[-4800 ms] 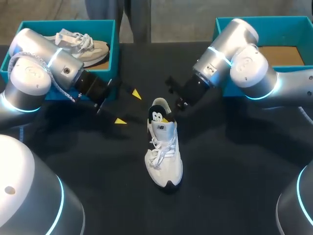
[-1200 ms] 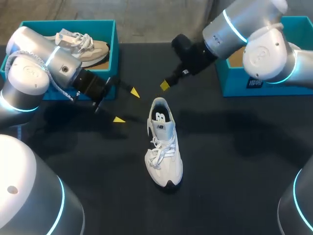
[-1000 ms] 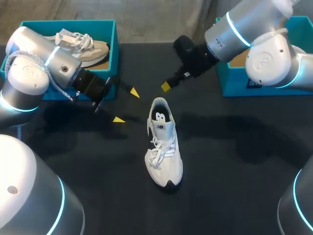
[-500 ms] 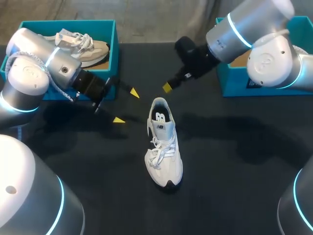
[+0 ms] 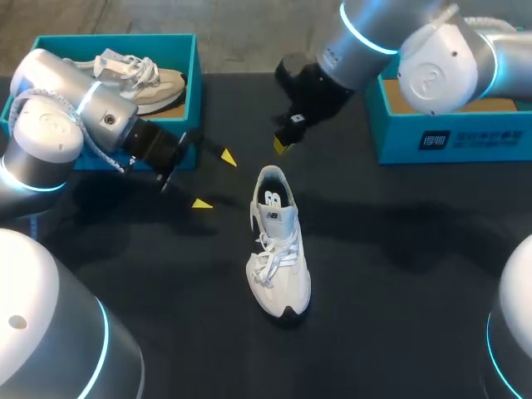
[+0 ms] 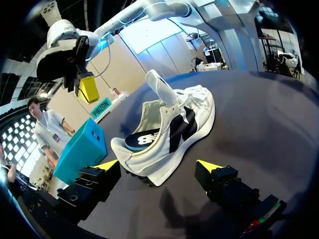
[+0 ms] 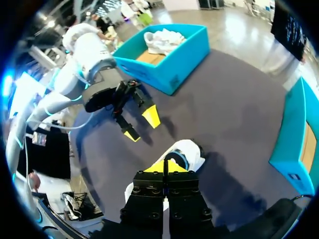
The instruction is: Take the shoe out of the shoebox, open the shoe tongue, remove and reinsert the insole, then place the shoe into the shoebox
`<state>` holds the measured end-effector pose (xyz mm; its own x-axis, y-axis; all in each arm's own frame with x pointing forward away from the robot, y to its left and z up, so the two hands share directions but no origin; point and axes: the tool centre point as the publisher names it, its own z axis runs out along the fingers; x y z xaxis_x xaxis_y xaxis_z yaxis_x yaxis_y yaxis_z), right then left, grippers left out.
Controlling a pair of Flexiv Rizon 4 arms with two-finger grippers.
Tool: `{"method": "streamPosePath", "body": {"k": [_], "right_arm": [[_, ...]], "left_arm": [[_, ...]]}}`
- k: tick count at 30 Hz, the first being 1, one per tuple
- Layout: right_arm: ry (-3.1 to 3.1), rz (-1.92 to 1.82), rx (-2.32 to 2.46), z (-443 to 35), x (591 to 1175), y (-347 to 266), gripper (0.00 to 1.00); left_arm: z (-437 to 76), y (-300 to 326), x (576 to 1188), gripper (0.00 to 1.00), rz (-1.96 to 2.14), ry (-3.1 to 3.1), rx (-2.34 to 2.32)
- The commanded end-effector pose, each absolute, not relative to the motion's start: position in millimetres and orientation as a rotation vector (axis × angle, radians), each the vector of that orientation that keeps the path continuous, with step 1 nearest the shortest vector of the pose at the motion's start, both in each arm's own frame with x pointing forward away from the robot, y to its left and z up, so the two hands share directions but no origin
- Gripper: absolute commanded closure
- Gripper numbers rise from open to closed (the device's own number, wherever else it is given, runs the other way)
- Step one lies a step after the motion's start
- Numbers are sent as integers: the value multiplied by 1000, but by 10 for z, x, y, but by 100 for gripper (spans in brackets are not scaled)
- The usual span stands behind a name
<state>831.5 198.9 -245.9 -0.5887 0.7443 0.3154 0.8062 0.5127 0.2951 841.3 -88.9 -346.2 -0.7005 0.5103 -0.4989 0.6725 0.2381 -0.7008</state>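
Right jaws are hovering clenched over the shoe (image 5: 279,270), left jaws gaping beside it. I'm guessing they're needing to open before pinching the tongue (image 6: 159,88).

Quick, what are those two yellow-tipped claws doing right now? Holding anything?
Left gripper: open, holding nothing, beside the white shoe.
Right gripper: closed, holding nothing, hovering near the shoe's heel.

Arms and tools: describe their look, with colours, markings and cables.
The left arm and right arm have rounded silver-grey housings with glowing cyan rings at the joints, turning black toward the wrist. A braided pale cable runs along the left arm. The left tool and right tool are black, each with two bright yellow wedge tips.
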Motion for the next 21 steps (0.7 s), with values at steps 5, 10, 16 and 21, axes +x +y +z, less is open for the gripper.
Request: {"method": "streamPosePath", "body": {"k": [5, 10, 16, 21], "right_arm": [[-2616, -503, -1611, -2477, 8194, 2008, 100], [-2539, -517, -1839, -2572, 8068, 2025, 100], [-2523, -431, -1904, -2623, 7967, 2123, 100], [-2523, -431, -1904, -2623, 7967, 2123, 100]], "left_arm": [[-3447, -865, 8434, 0, -1452, 2336, 1132], [-3453, -881, 8452, 0, -1453, 2335, 1136], [-3446, -895, 8474, 0, -1449, 2335, 1142], [-3425, -897, 8489, 0, -1444, 2334, 1144]]}}
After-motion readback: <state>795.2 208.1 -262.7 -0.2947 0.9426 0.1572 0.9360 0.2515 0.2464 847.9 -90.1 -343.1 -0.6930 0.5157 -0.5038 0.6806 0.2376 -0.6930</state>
